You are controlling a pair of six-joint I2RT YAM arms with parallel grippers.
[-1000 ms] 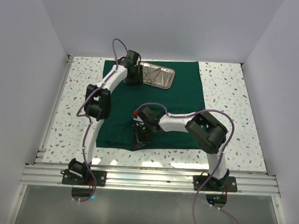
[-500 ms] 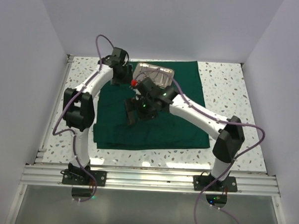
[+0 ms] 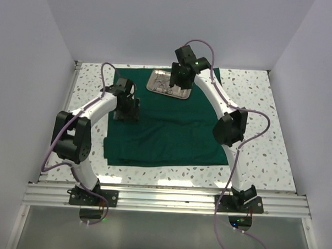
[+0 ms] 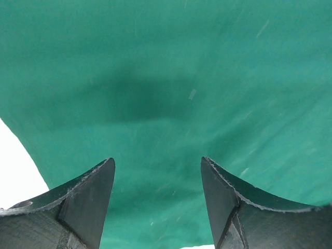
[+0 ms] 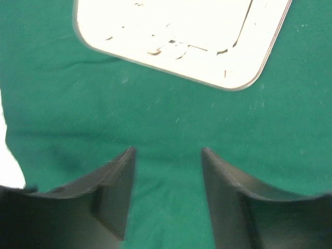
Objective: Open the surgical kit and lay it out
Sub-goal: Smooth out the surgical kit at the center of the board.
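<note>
The surgical kit's dark green cloth lies spread flat on the table. Its shiny steel tray sits on the cloth's far part, with slim instruments inside that glare washes out. My right gripper hovers just at the tray's near edge, open and empty. In the right wrist view the tray shows bright above the gripper. My left gripper hangs open over the cloth's left part. The left wrist view shows this gripper with only cloth between its fingers.
The speckled white table shows bare round the cloth. A metal rail runs along the near edge where the arm bases stand. White walls close in the left, right and far sides.
My right arm swung from the cloth's near edge up to the far tray, and its jaws went from shut to open. My left gripper drew back from the tray to the cloth's left side.
</note>
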